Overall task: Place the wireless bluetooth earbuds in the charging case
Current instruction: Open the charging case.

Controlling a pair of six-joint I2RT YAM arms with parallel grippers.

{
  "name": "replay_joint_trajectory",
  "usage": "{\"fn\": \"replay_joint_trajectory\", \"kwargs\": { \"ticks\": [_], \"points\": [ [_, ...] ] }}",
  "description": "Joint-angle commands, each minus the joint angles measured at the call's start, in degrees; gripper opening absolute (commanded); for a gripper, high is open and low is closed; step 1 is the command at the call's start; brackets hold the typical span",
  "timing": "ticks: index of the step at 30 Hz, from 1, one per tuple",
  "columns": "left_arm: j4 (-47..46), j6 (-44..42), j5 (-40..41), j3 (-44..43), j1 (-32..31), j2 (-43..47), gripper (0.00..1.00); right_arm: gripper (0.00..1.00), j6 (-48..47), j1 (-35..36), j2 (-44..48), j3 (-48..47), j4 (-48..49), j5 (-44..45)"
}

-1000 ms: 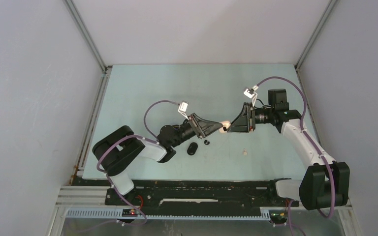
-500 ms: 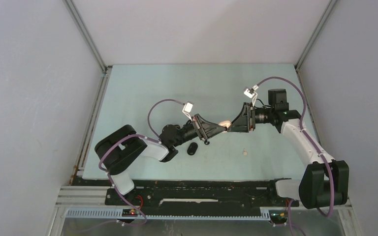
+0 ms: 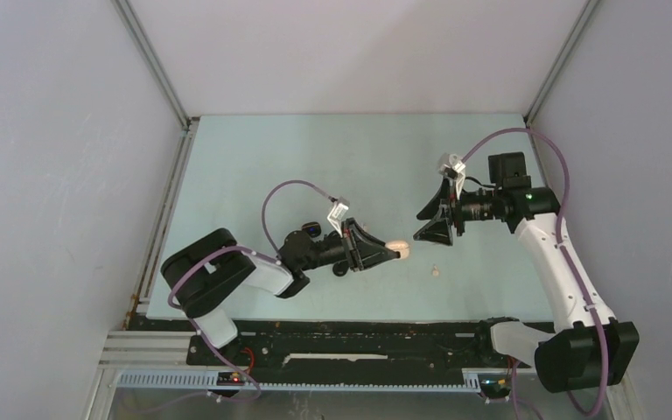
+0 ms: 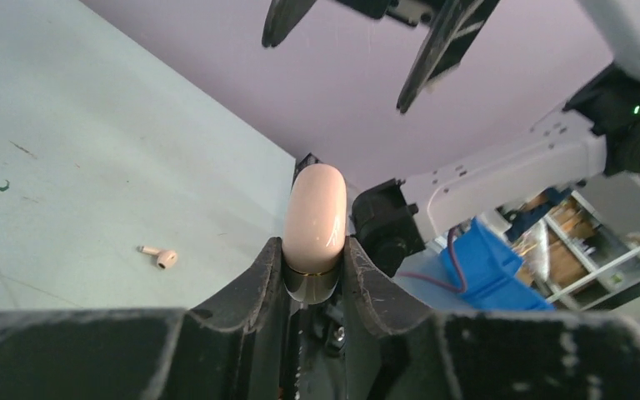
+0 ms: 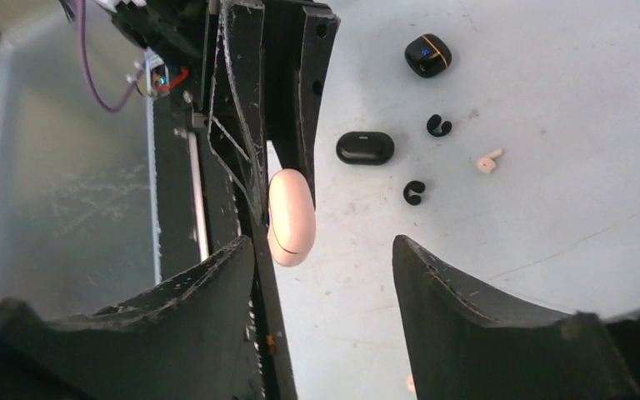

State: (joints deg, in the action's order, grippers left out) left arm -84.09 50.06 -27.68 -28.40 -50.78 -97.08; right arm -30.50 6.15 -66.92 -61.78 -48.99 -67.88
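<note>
A pinkish-beige charging case [image 4: 317,218], lid closed, sticks out of my left gripper [image 4: 315,254], which is shut on its lower end. From above, the case [image 3: 400,251] hangs over the table mid-front. My right gripper [image 5: 323,246] stands open, a short way off the case [image 5: 290,217], not touching it. From above, the right gripper [image 3: 418,226] is up and right of the case. Two whitish-beige earbuds lie on the table, and also show from above [image 3: 435,272]. Two curled black earbuds [image 5: 439,126] [image 5: 414,192] and one beige earbud [image 5: 489,160] lie beyond the case.
An oval black case [image 5: 365,147] and a rounder black case with a gold seam [image 5: 427,55] sit on the pale green table [image 3: 315,166] near the black earbuds. Grey walls [image 3: 70,175] close in both sides and the back.
My left gripper shut on the case and brought it down toward the front. My right gripper let go of it, opened and pulled back to the right.
</note>
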Motion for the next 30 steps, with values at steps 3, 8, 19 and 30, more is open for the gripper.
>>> {"fn": "replay_joint_trajectory", "kwargs": {
  "ticks": [3, 8, 19, 30],
  "points": [
    [6.98, -15.66, -3.47, 1.98, -0.96, 7.43, 0.00, 0.60, -15.62, 5.09, -1.01, -5.81, -15.18, 9.22],
    [17.81, -26.99, -1.63, 2.30, -2.18, 13.08, 0.00, 0.58, -16.80, 11.36, -3.15, -5.82, -16.39, 11.77],
    [29.34, -34.97, -1.43, 0.54, -3.92, 16.71, 0.00, 0.56, -13.27, 17.38, -5.95, -5.81, -10.95, 13.47],
    [28.43, -36.35, -1.91, 1.34, -4.06, 18.64, 0.00, 0.54, -10.47, 23.20, -9.09, -4.88, -7.90, 17.32]
  ]
}}
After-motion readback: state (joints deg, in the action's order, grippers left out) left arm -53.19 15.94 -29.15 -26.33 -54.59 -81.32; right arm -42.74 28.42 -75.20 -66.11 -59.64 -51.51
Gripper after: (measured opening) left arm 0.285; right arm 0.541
